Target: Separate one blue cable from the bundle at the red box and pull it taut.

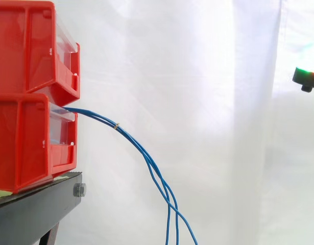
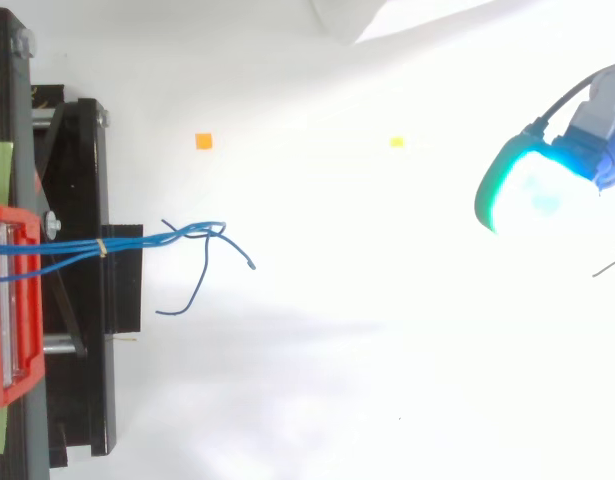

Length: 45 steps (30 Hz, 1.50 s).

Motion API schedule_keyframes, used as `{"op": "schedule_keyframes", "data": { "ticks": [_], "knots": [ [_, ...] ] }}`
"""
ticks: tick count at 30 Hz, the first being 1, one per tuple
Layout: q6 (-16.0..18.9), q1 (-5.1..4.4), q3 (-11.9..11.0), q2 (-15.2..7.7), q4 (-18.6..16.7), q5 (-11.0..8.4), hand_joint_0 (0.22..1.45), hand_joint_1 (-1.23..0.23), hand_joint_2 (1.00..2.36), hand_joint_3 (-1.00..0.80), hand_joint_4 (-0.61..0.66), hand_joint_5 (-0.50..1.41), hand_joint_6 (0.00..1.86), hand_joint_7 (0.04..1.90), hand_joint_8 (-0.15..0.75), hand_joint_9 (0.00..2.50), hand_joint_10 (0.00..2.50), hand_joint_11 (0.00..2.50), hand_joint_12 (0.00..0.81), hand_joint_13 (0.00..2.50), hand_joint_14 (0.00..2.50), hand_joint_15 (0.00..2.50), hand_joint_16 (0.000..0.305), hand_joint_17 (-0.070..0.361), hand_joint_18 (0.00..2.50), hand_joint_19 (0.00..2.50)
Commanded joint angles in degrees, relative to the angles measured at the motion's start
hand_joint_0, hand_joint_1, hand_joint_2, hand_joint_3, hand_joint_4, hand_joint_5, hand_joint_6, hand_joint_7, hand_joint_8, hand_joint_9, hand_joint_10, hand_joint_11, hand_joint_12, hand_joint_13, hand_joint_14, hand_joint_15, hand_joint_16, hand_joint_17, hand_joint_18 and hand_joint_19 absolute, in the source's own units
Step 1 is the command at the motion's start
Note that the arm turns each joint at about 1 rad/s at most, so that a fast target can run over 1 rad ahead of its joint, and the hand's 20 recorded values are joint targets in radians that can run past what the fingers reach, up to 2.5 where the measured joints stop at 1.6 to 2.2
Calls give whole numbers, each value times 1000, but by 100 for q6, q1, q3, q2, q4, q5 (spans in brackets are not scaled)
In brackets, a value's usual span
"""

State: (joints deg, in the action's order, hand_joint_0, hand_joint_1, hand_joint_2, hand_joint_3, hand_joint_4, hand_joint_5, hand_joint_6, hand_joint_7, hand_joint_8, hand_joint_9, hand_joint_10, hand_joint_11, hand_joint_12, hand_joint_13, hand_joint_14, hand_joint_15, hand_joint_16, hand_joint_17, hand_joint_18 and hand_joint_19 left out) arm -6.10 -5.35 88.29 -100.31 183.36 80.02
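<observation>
White curtain [image 1: 197,102], hand [image 2: 537,190] clear of cables [image 1: 116,125]

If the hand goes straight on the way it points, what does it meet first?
Open space at first, then probably the blue cables; the hand looks higher, so it may reach the red bins instead.

Glossy plastic red bins [image 1: 29,92] — matt cloth curtain [image 1: 197,76].

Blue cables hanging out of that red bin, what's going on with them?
Nothing is holding them yet. The blue cables hang slack from the lower red bin, tied together by a small band. The robot's hand is at the side view's right edge, well clear of them, so no cable has been separated.
</observation>
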Motion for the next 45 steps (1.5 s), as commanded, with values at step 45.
{"op": "schedule_keyframes", "data": {
  "ticks": [45],
  "knots": [
    [-1279, -265, 4, -1298, -3061, -1744, 559, -692, 1000, -500, 304, -194, 502, 804, 337, 601, 12, 495, 348, 685, 11, 319, 41, 93, 651, 592]
  ]
}}
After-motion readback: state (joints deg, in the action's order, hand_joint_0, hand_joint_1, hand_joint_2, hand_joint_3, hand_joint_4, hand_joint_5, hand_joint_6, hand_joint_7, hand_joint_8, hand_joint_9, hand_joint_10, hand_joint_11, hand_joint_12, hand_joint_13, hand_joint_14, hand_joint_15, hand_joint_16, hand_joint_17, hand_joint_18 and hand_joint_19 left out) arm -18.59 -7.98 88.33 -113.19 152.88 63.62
